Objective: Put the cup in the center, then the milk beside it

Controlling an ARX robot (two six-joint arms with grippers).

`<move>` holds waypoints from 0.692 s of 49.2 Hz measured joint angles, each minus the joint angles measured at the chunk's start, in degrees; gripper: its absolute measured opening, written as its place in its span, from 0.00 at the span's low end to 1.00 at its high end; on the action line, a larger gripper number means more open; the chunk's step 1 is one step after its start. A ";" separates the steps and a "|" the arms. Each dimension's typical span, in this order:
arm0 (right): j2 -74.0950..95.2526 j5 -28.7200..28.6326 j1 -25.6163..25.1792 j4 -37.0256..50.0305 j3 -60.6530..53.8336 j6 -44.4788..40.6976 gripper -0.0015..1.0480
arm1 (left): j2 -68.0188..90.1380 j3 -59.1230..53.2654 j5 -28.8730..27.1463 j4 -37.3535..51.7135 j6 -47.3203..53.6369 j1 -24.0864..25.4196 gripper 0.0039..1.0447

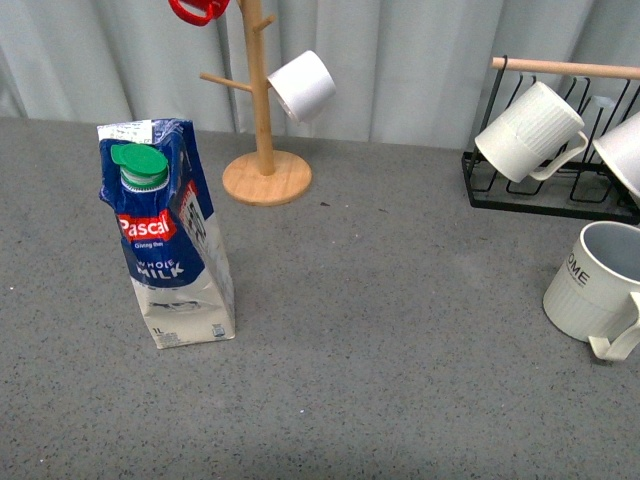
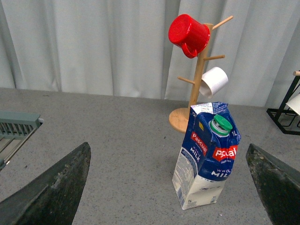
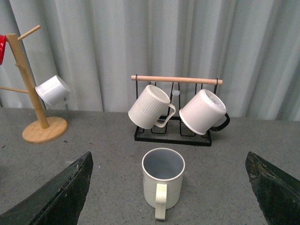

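Front view first: where do the task's things stand?

– The milk (image 1: 168, 235) stands upright at the left of the desk (image 1: 380, 340). The cup (image 1: 600, 283) sits at the far right edge, in front of the black rack (image 1: 530, 203). The centre between them is bare, so neither is placed yet.

Left wrist view?

– The left end effector (image 2: 167, 146) hangs spread wide, holding nothing, and faces the carton. I judge it waits for the second step.

Right wrist view?

– The right end effector (image 3: 168, 154) is likewise wide apart and empty. The cup is straight ahead, handle toward the camera, so it is likely lined up to fetch the cup first.
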 joint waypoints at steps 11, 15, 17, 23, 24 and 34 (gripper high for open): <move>0.00 0.00 0.00 0.00 0.00 0.00 0.91 | 0.00 0.00 0.00 0.00 0.00 0.00 0.94; 0.00 0.00 0.00 0.00 0.00 0.00 0.91 | 0.00 0.00 0.00 0.00 0.00 0.00 0.94; 0.00 0.00 0.00 0.00 0.00 0.00 0.91 | 0.00 0.00 0.00 0.00 0.00 0.00 0.94; 0.00 0.00 0.00 0.00 0.02 0.00 0.91 | 0.00 0.00 0.00 0.00 0.00 0.00 0.94; 0.00 0.00 0.00 0.00 0.00 0.00 0.91 | 0.00 0.00 0.00 0.00 0.00 0.00 0.94; 0.00 0.00 0.00 0.00 0.02 0.00 0.91 | 0.00 0.00 0.00 0.00 0.00 0.00 0.94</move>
